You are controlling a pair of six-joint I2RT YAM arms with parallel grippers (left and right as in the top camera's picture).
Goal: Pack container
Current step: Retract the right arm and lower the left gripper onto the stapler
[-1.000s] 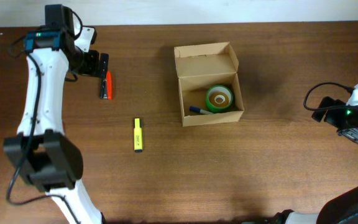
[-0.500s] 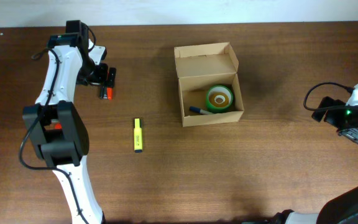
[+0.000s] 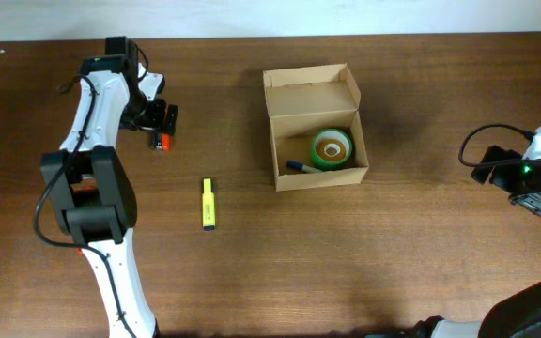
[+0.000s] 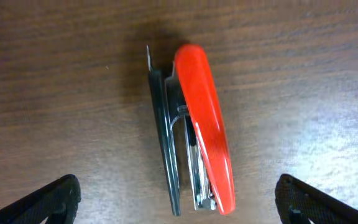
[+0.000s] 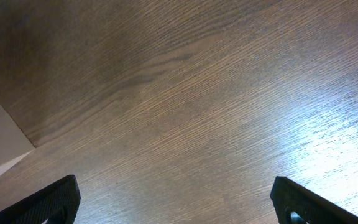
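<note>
Upper left: left end effector (image 4: 176, 196) hovers wide open, empty, over a red stapler (image 4: 201, 124), likely a pickup for the container (image 3: 310, 91); next, lower and close.

brown wooden table (image 3: 393, 263) with cardboard container (image 3: 308, 92), red stapler (image 4: 204, 118), yellow highlighter (image 3: 208, 204)

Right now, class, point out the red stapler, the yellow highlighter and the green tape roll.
red stapler (image 4: 204, 124), left wrist view, on its red top arm.
yellow highlighter (image 3: 208, 204), overhead view, on the middle of its body.
green tape roll (image 3: 332, 163), overhead view, on its green outer rim.
</note>
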